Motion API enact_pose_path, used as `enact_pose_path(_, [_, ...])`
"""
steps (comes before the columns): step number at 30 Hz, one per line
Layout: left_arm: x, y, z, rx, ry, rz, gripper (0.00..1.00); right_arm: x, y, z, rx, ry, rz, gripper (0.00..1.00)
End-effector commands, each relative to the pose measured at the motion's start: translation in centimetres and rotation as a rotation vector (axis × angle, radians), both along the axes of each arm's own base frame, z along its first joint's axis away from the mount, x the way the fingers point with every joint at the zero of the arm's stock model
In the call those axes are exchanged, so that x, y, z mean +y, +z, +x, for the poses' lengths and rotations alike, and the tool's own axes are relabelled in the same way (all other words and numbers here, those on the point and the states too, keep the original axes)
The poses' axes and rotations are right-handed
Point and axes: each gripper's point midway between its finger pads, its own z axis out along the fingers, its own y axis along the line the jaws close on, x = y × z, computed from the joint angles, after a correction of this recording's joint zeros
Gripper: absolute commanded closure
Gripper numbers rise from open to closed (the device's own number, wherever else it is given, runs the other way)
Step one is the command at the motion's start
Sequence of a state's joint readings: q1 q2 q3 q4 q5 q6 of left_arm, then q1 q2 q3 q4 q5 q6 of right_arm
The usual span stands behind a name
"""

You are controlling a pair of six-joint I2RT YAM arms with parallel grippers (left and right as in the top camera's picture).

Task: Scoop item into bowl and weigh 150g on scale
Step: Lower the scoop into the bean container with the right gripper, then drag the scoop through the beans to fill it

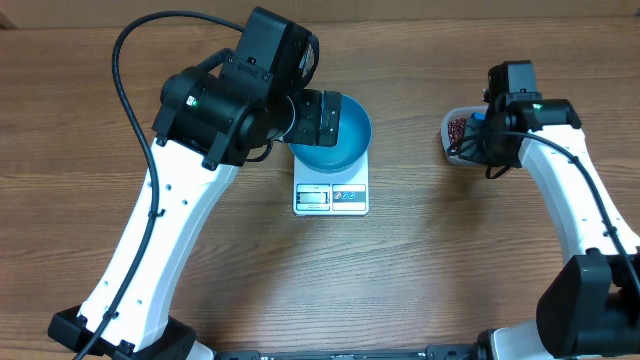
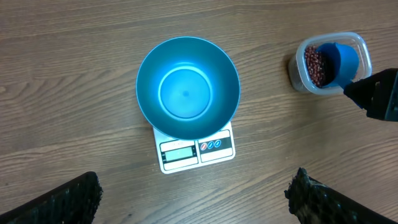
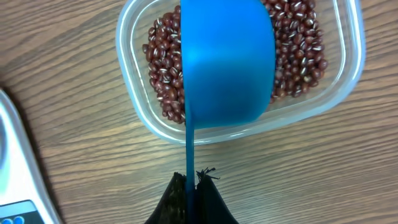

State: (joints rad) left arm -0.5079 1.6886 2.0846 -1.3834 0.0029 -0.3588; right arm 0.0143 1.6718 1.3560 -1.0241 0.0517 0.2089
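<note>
Right wrist view: clamped on the small blue plastic scoop (image 3: 227, 62), the right hand (image 3: 188, 193) should be dipped toward 12 o'clock into the dark red-brown dried beans (image 3: 165, 68).

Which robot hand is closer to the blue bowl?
Left. The left gripper hangs open over the rim of the bowl; the right gripper is off to the side, over the tub of beans, shut on the scoop.

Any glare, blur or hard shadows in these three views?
Overhead: even light, sharp, only soft shadows. Left wrist: bright sheen inside the bowl; left gripper dark and blurred. Right wrist: beans crisp, scoop faintly glossy.
</note>
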Motion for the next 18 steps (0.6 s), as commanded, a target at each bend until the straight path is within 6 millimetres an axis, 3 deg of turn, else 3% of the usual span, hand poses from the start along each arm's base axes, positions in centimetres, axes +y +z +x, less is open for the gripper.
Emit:
enact_pose_path(1, [0.3,1.0,0.2,-0.039,-0.009,0.003,0.01,0.6,1.7,0.0,-0.038,-0.035,0.092,0.96])
enact_pose_path(18, [0.3,1.0,0.2,-0.038,-0.009,0.003,0.00,1.2,1.3,-2.4,0.069,-0.093,0.229,0.96])
